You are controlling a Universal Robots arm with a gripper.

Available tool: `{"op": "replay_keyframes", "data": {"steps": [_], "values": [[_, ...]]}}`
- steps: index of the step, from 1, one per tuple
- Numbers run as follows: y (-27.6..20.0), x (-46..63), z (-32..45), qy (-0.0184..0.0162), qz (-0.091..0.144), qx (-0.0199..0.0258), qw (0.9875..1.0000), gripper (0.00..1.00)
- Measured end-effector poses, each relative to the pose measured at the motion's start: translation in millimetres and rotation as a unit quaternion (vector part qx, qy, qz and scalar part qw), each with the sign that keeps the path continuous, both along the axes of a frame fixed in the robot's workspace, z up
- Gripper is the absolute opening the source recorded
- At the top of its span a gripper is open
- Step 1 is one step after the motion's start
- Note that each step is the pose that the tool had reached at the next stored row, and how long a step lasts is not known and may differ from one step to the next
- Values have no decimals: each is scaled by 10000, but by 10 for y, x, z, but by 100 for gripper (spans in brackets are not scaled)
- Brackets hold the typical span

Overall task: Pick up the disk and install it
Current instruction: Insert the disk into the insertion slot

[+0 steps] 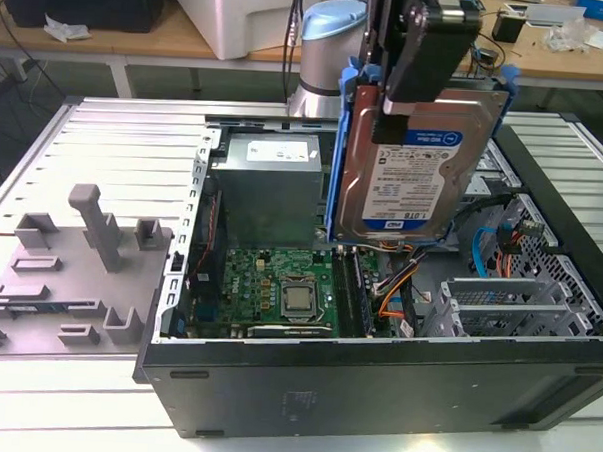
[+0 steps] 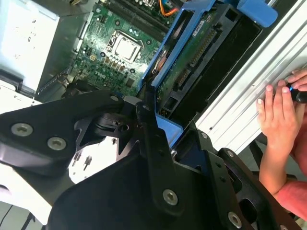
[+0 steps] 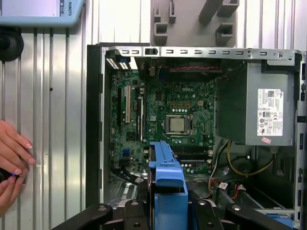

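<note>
The disk point(image 1: 414, 161) hangs nearly upright above the open computer case point(image 1: 375, 379). It is a silver drive with a white-and-blue label, blue side rails and a blue end handle. My gripper point(image 1: 412, 91) comes down from above and holds its upper part. In the second wrist view the disk point(image 2: 192, 62) shows its green circuit side between blue rails, beyond the black fingers point(image 2: 148, 124). The first wrist view has the disk's blue end point(image 3: 165, 187) edge-on, over the motherboard point(image 3: 168, 120).
Inside the case lie the grey power supply point(image 1: 268, 180), the motherboard point(image 1: 279, 285) and a metal drive cage point(image 1: 508, 305) at the exterior view's right. A grey fixture point(image 1: 80, 256) sits on the ribbed table at the left. A person's hand point(image 2: 278, 110) rests beside the case.
</note>
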State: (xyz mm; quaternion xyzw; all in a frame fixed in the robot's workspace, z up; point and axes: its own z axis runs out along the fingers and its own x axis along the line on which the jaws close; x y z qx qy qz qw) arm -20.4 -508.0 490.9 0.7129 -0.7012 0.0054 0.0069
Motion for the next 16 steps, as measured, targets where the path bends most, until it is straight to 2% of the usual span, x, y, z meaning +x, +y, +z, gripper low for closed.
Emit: {"op": "replay_keyframes", "data": {"steps": [7,10,16], "values": [[-35,179,0,0,0,0,10000,37],[-69,289,0,0,-1,0,10000,37],[-132,416,0,1,-2,0,10000,37]]}}
